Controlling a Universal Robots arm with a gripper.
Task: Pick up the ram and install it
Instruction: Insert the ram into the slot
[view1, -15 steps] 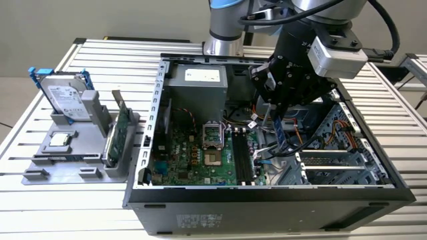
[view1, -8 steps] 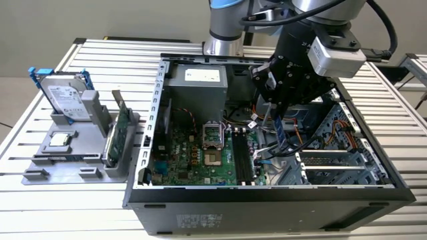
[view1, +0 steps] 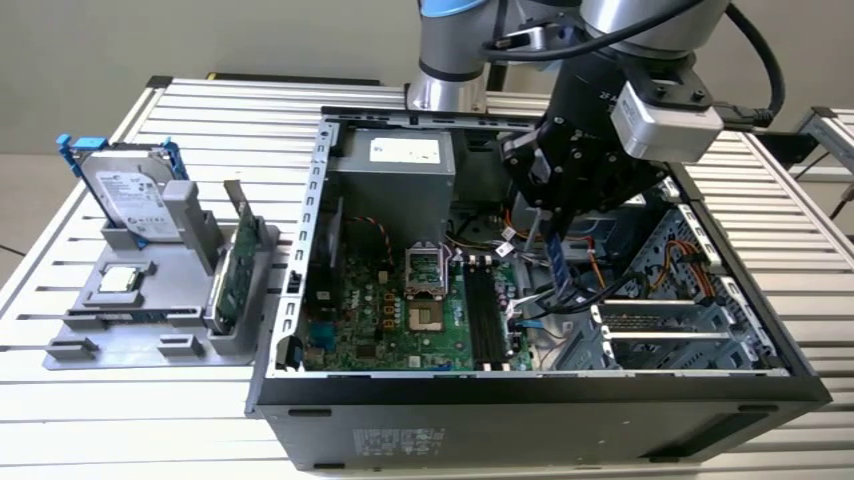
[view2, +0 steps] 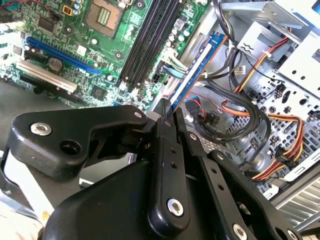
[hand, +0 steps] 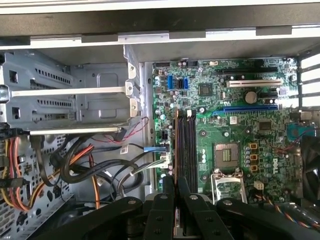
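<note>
Pinched by its upper end in the gripper (view2: 168, 112), jaws narrow around the ram (view1: 555, 268). Long axis near upright, free end pointing down into the case (view1: 534, 410), just to the exterior view's right of the black memory slots (view1: 483, 315). White label on the power supply (view1: 404, 150).

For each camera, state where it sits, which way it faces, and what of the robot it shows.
Exterior view: off the robot, above the open computer case, looking down; arm and gripper show.
Second wrist view: at the wrist, looking along the gripper and held ram toward the motherboard.
First wrist view: at the wrist, facing down past the gripper.
All share the memory slots.
</note>
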